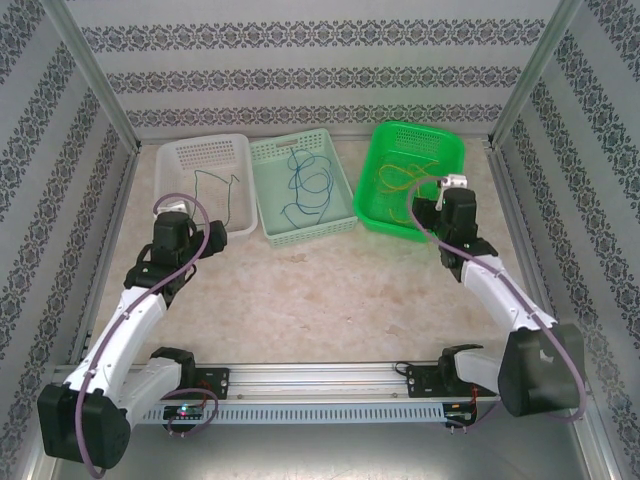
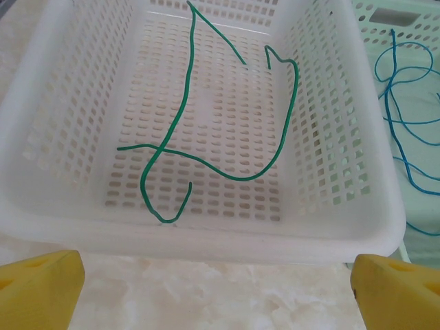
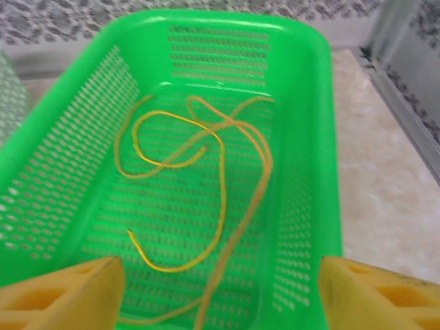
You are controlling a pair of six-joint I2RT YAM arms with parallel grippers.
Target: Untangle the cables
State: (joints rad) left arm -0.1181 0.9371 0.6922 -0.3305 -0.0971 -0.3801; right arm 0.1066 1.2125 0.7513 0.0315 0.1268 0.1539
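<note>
Left end effector (image 2: 220,292) hangs released over the near rim of the white perforated plastic basket (image 2: 206,240), its yellow fingers (image 2: 41,292) spread wide with nothing between them. Two thin dark green wires lie loosely curled on that basket's floor. Right end effector (image 3: 221,299) is likewise released (fingers apart, empty) at the near end of the bright green plastic basket (image 3: 323,137), where thin yellow wires (image 3: 223,165) loop over one another. Between the two, a pale mint plastic basket (image 1: 305,232) holds thin blue wires (image 1: 310,183). All three baskets sit on the marbled beige surface (image 1: 330,290).
</note>
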